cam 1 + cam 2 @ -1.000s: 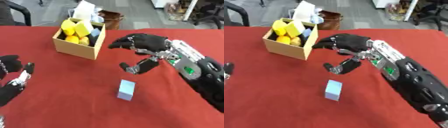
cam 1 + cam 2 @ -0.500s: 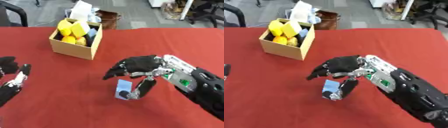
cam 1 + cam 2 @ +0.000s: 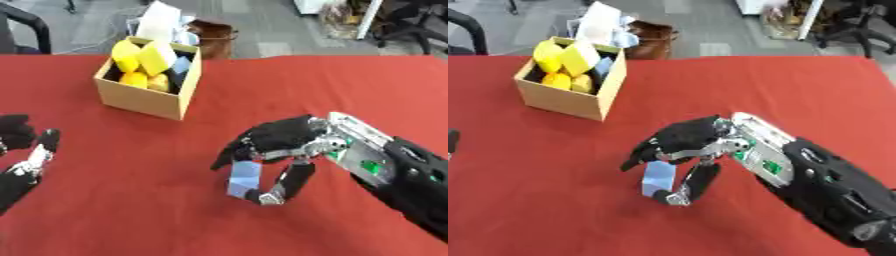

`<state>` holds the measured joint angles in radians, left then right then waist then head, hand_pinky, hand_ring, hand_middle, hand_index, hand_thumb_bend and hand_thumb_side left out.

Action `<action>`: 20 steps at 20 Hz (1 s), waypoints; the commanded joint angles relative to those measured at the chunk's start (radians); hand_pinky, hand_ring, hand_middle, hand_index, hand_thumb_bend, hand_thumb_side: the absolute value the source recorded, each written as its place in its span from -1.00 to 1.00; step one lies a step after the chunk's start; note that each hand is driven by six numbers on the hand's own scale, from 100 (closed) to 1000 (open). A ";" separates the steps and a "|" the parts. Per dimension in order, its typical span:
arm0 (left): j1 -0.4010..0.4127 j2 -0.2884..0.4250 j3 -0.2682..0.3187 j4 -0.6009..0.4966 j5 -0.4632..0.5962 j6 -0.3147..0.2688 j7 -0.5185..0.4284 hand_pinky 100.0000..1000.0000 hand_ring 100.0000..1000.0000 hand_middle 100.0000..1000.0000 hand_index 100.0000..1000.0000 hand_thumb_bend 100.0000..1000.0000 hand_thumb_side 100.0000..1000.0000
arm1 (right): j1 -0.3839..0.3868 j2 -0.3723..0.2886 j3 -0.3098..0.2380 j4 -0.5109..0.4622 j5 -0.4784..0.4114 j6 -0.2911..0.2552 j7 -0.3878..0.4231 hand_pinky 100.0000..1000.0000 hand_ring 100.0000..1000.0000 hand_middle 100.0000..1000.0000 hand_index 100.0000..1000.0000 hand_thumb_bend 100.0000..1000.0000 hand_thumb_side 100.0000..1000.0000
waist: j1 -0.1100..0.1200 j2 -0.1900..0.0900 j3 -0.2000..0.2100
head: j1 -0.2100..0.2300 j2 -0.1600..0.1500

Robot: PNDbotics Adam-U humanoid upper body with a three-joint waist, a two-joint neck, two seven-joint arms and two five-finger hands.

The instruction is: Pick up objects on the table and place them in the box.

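**Right hand closes on the blue block**

On the red table point(image 3: 350, 85), in the left eye view, we see that our right hand point(image 3: 278, 142) has come down since a second ago, when it hovered open above the block. Now its fingers curl over the light blue block point(image 3: 244, 177) and the thumb comes round from below, so the block sits between them. We judge the grasp is nearly made, and lifting comes next. The block is still on the cloth, well apart from the box point(image 3: 147, 95), which stands at the far left and already holds yellow pieces and one bluish piece. Our left hand point(image 3: 26, 150) rests at the left edge, fingers relaxed, holding nothing.

In the right eye view the same hand point(image 3: 682, 140) covers the top of the block point(image 3: 656, 176); the thumb tip touches its lower corner. The box point(image 3: 566, 97) is up and to the left, so the carry must go across the table. The left hand hardly shows here.
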<state>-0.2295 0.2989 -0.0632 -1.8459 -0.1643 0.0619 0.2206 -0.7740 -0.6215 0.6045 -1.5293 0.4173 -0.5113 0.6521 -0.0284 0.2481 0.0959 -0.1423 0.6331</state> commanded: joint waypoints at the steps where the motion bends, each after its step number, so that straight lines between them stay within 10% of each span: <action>1: -0.014 0.022 0.002 -0.011 0.005 0.000 -0.004 0.22 0.13 0.00 0.34 -0.08 -0.30 | -0.016 -0.007 -0.034 -0.002 0.004 -0.054 0.118 0.64 0.70 0.80 0.96 -0.84 -0.04 | 0.018 -0.014 0.002 | -0.005 -0.002; 20: -0.012 0.020 0.001 -0.012 0.008 0.000 -0.005 0.22 0.14 0.00 0.34 -0.10 -0.29 | 0.031 0.042 -0.054 0.090 0.187 -0.136 0.081 0.57 0.61 0.74 0.95 -0.76 -0.23 | 0.021 -0.010 0.003 | -0.016 -0.005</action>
<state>-0.2307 0.2989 -0.0637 -1.8459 -0.1601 0.0648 0.2171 -0.7295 -0.5693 0.5674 -1.4374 0.5907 -0.5306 0.6341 -0.0254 0.2486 0.0986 -0.1543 0.6326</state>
